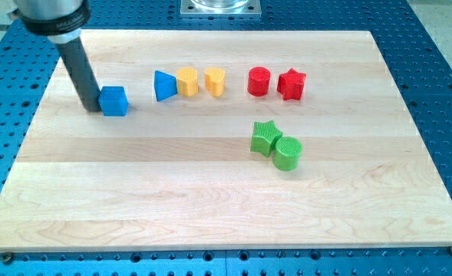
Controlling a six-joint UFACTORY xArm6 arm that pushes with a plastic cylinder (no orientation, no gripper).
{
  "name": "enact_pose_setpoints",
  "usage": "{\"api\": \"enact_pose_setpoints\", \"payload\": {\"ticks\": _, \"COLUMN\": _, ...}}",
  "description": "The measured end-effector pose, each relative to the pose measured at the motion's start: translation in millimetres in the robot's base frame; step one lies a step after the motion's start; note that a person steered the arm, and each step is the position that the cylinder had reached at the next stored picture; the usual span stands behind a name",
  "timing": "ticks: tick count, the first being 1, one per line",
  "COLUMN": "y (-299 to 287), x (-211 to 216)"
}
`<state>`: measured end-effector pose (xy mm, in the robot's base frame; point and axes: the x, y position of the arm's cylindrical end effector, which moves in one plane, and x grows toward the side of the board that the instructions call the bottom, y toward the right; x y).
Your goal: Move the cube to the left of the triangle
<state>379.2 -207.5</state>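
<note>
Eight coloured blocks sit on a pale wooden worktop point(210, 199) as the arm works at the upper left of the frame. The dark rod slants down from the top-left corner, and its tip point(93, 110) stands just beside the left face of the blue cube point(114, 101), touching it or nearly so; which of the two cannot be told. The tool is a plain rod with nothing to spread or press together, and it pinches nothing.

To the cube's right, a small gap away, stands the blue triangle point(164, 85), the first in a close row with a yellow block point(187, 81) of several sides and a yellow block point(215, 81) of less certain shape. Further right are a red cylinder point(259, 81) and a red star point(291, 84), side by side. Below them, right of centre, a green star point(265, 138) touches a green cylinder point(288, 153).

The cube already lies to the triangle's left, so the task looks close to done. Any last push would best be short and gentle, aimed through the middle of the cube's left face so that it does not turn, and stopped before it knocks the triangle into the yellow row.
</note>
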Motion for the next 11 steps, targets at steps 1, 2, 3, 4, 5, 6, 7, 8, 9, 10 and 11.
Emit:
{"api": "enact_pose_setpoints", "payload": {"ticks": 1, "y": 2, "x": 1}}
{"api": "enact_pose_setpoints", "payload": {"ticks": 2, "y": 2, "x": 35}}
{"api": "enact_pose_setpoints", "payload": {"ticks": 3, "y": 2, "x": 68}}
{"api": "enact_pose_setpoints", "payload": {"ticks": 4, "y": 26, "x": 71}}
{"api": "enact_pose_setpoints", "payload": {"ticks": 5, "y": 40, "x": 26}}
{"api": "enact_pose_setpoints", "payload": {"ticks": 6, "y": 35, "x": 1}}
{"api": "enact_pose_setpoints", "payload": {"ticks": 7, "y": 16, "x": -1}}
{"api": "enact_pose_setpoints", "payload": {"ticks": 8, "y": -29, "x": -3}}
{"api": "enact_pose_setpoints", "payload": {"ticks": 9, "y": -53, "x": -37}}
{"api": "enact_pose_setpoints", "payload": {"ticks": 10, "y": -49, "x": -71}}
{"api": "enact_pose_setpoints", "payload": {"ticks": 11, "y": -19, "x": -68}}
